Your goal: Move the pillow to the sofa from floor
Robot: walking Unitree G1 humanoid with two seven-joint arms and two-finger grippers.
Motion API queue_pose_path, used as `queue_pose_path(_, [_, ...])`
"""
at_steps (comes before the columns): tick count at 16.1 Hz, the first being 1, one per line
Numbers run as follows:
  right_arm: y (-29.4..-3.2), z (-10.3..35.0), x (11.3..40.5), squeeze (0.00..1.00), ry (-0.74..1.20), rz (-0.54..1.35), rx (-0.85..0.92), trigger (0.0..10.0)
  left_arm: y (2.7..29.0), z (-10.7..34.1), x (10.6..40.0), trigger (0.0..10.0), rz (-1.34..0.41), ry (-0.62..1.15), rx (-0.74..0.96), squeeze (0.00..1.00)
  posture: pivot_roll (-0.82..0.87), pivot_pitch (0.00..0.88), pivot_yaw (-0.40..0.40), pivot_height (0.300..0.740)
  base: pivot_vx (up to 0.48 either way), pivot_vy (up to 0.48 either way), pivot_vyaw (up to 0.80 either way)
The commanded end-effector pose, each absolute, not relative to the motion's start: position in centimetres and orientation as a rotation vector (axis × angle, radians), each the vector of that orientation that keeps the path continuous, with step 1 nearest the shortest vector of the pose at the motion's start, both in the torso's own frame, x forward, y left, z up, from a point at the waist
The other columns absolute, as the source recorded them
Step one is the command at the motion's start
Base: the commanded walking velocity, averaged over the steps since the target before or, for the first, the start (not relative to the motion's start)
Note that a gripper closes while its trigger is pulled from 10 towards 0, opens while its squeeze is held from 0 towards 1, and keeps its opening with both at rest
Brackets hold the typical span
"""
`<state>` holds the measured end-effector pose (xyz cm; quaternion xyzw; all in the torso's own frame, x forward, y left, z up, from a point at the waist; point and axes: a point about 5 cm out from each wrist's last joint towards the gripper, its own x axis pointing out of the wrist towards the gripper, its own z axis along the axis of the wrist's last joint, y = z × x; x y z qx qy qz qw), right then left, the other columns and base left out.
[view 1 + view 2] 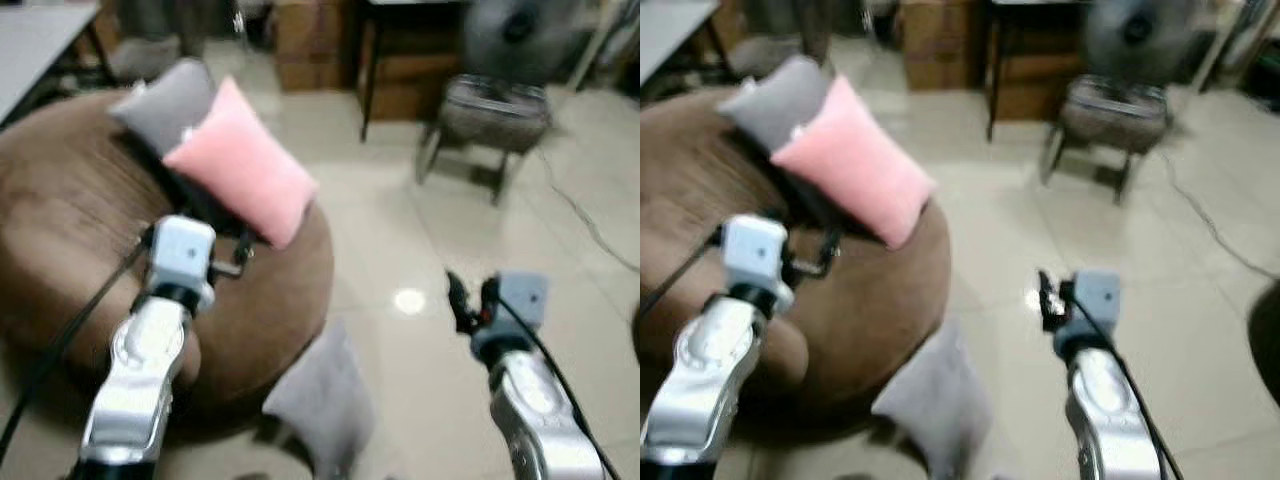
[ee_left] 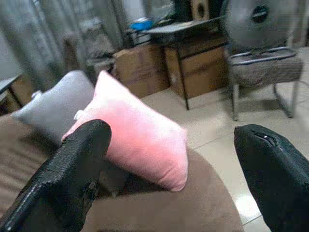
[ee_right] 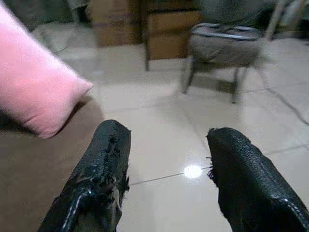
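A grey pillow (image 1: 322, 400) lies on the tiled floor, leaning against the front right side of the round brown sofa (image 1: 70, 230). On the sofa rest a pink pillow (image 1: 242, 165) and, behind it, another grey pillow (image 1: 165, 100). My left gripper (image 2: 171, 137) hangs over the sofa just short of the pink pillow, open, holding nothing. My right gripper (image 1: 470, 298) is over the bare floor right of the sofa, open and empty, above and to the right of the floor pillow.
A metal-legged chair (image 1: 495, 112) stands at the back right with a fan (image 1: 520, 30) on its seat. A dark desk (image 1: 400, 60) and cardboard boxes (image 1: 305, 40) line the back. A cable (image 1: 590, 225) runs across the floor at right. A white table (image 1: 30, 40) is at far left.
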<state>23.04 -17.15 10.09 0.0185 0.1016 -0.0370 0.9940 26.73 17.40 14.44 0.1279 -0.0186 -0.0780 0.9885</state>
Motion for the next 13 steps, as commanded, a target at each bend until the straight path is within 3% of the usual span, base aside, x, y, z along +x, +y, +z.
queue_pose_path(1, [-16.4, 10.5, 23.1, 0.00, 0.190, -0.057, 0.053, 10.0, 18.0, 14.5, 26.8, 10.0, -0.150, -0.042, 0.281, 0.00, 0.06, 0.000, 0.021, 0.740, 0.000, 0.000, -0.80])
queue_pose_path(5, [-16.3, 10.6, 23.1, 0.00, 0.185, -0.057, 0.054, 10.0, 17.5, 14.6, 26.8, 10.0, -0.174, -0.056, 0.314, 0.00, 0.06, 0.000, 0.016, 0.740, 0.000, -0.360, -0.73])
queue_pose_path(13, [-17.0, 11.5, 24.2, 0.00, 0.115, -0.087, -0.002, 10.0, 17.8, 13.7, 26.5, 10.0, -0.147, -0.032, 0.283, 0.00, 0.06, 0.000, -0.008, 0.740, 0.000, -0.051, 0.00])
